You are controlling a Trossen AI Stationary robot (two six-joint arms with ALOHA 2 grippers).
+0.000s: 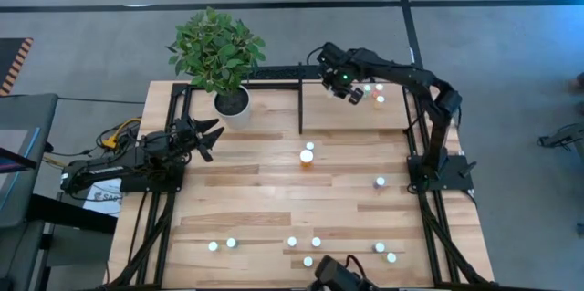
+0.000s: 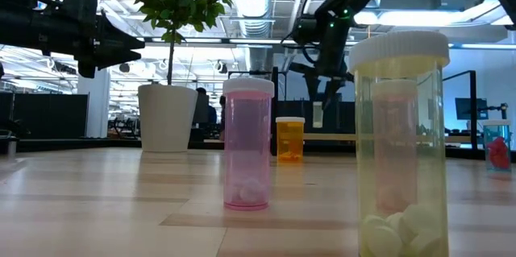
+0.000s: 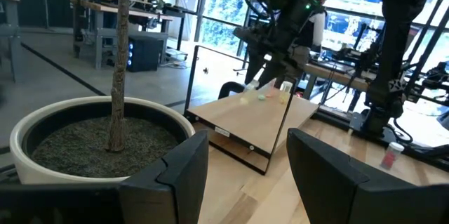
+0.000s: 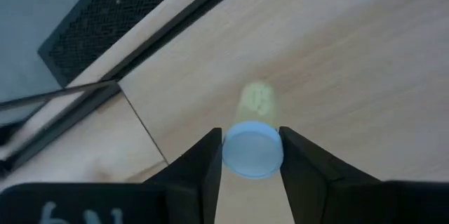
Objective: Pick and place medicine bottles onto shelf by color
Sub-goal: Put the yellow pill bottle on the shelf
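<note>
Two arms: at left of the high view, the left gripper (image 1: 212,136) waits beside the pot (image 1: 233,103), fingers apart. At upper right, the right gripper (image 4: 251,155) stands over the shelf (image 1: 392,113), fingers hugging a greenish bottle (image 4: 253,143), in the air above the board

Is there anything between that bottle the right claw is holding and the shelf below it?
Nothing visible. The right gripper has its fingers on either side of a greenish bottle, directly above bare shelf wood. The other bottles on the shelf sit off to the side.
</note>
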